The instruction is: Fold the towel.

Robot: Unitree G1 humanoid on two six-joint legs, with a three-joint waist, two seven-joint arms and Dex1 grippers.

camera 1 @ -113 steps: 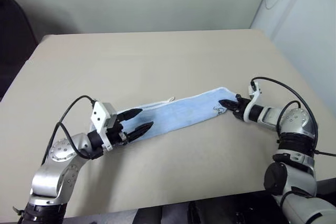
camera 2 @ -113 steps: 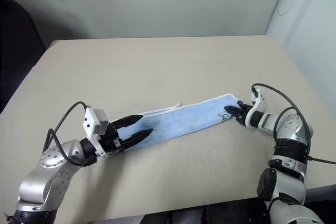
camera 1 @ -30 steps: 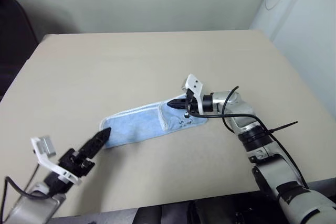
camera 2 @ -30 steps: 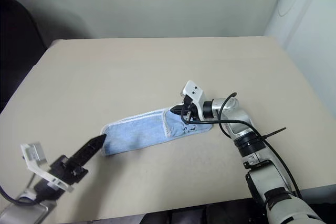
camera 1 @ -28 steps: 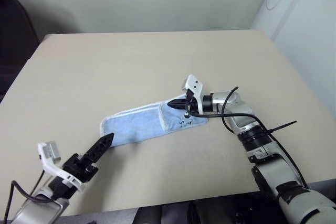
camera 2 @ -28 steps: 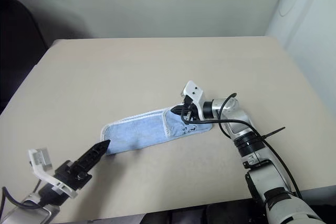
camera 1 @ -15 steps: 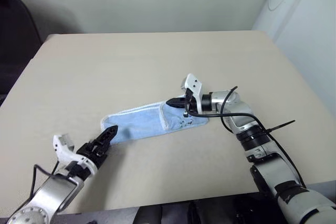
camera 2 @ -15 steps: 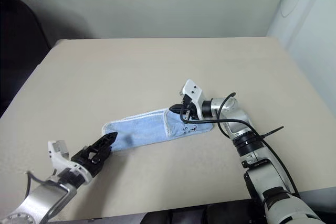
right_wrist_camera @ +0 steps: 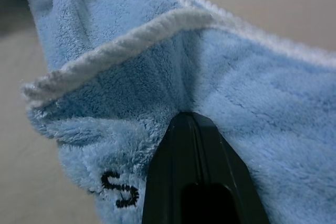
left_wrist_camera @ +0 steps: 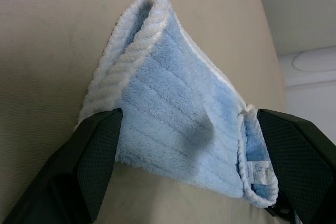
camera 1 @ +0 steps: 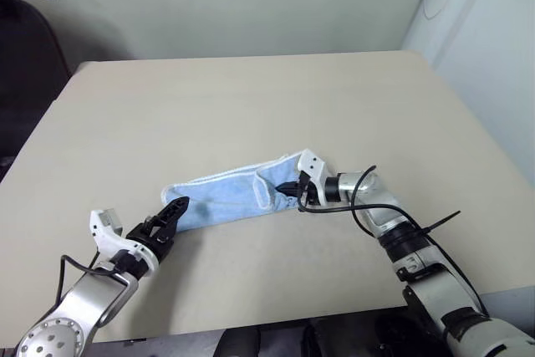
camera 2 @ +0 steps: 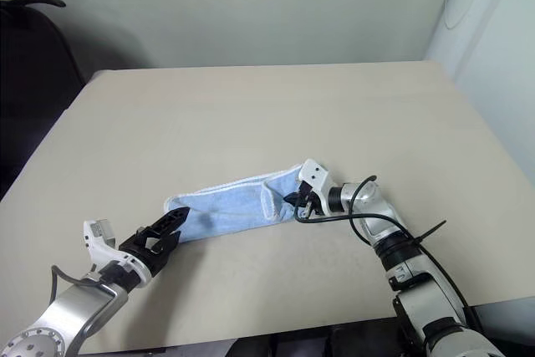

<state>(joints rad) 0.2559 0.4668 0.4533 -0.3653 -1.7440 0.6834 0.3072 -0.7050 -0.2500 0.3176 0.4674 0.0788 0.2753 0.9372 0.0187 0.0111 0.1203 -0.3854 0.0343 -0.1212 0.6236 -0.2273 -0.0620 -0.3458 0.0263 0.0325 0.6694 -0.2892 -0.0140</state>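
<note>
Where the right claw [camera 1: 294,190] presses on the towel, the [camera 1: 219,200] fold leaves fingertips in view.

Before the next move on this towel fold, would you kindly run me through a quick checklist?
1. Right gripper shut on the towel: ok.
2. Folded-over flap lies on the towel: ok.
3. Left gripper open: ok.
4. Left fingers straddle the towel's near end: ok.
5. Left fingers touching cloth: cannot tell.
6. Towel fully on the table: ok.
</note>
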